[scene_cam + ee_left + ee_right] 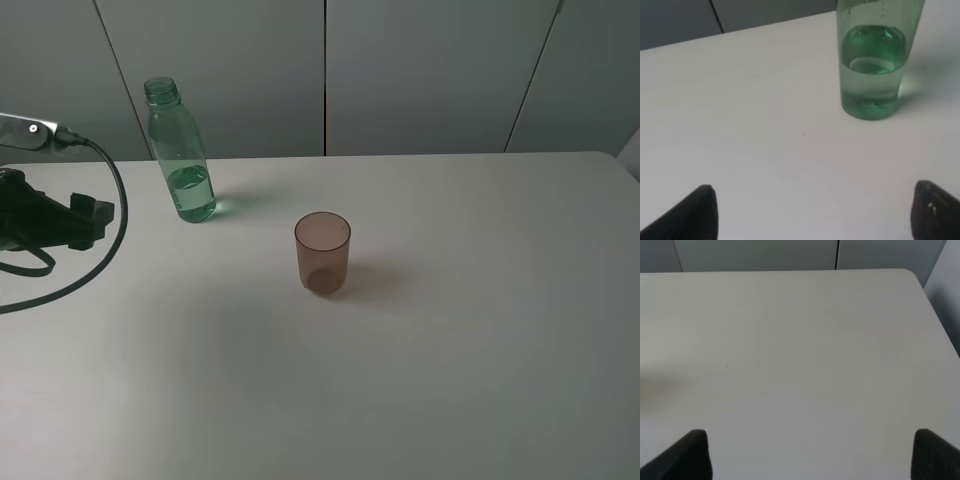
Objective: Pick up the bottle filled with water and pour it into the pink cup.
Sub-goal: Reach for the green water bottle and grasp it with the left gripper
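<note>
Left claw (815, 215) spread wide, bottle (871, 75) upright

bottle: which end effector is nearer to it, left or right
Left. The left end effector sits open just left of the bottle in the exterior view, facing it, not touching. The right end effector is outside that view; its wrist camera shows only table, no bottle.

White table (450, 400), grey panelled wall (420, 70)
</note>
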Robot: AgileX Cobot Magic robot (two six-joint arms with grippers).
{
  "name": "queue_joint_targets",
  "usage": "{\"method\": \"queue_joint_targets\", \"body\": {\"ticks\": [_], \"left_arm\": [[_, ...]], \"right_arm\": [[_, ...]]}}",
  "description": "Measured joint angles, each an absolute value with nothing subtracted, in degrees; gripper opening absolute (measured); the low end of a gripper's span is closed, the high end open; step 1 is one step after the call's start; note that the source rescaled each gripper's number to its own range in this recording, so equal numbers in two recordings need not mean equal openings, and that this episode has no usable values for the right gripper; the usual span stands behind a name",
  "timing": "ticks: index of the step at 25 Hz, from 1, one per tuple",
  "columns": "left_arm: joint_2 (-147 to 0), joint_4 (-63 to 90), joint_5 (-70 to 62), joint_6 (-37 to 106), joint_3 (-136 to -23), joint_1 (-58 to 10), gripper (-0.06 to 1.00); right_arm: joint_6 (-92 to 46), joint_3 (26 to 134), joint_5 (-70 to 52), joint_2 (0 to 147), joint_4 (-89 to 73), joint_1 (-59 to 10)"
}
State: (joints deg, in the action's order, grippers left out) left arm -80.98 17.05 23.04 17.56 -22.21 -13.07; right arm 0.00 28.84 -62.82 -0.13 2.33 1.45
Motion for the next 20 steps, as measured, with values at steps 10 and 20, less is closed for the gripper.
{"method": "queue_joint_targets", "body": {"ticks": [10, 20], "left_arm": [[-94.57, 4.04, 41.36, 9.60, -20.30, -13.06, 0.99], [-107.79, 2.41, 64.16, 9.38, -20.17, -13.06, 0.99]], "right_arm": [[0.00, 28.84, -62.82, -0.13, 2.33, 1.45], [0.00, 28.84, -62.82, -0.13, 2.33, 1.45]]}}
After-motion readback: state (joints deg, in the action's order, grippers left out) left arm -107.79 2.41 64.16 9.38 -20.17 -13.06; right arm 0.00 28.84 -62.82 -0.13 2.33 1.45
